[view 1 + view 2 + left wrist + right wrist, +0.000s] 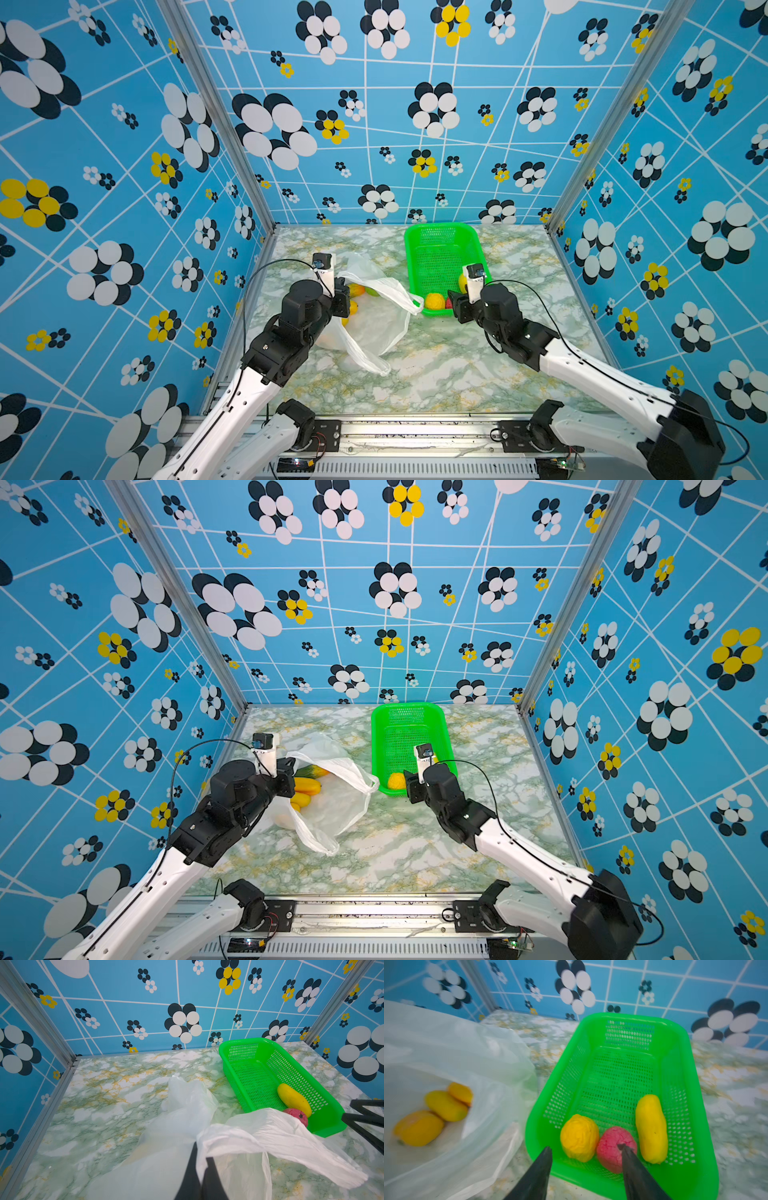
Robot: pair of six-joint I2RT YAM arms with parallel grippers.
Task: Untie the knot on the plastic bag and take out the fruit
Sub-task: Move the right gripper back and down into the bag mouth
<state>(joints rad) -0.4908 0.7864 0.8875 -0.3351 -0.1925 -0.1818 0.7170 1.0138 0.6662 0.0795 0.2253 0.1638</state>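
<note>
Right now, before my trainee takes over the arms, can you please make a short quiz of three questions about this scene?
1. How many fruits lie in the basket?
2. True or false: the bag is tied shut.
3. The left jaws pinch: A) the bag, B) the basket, C) a fruit.
Key: 1) three; 2) false, its mouth gapes and yellow fruits show inside; 3) A.

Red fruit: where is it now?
Right wrist view: the red fruit lies at the green basket's near end, between the orange fruit and the long yellow fruit.
</note>
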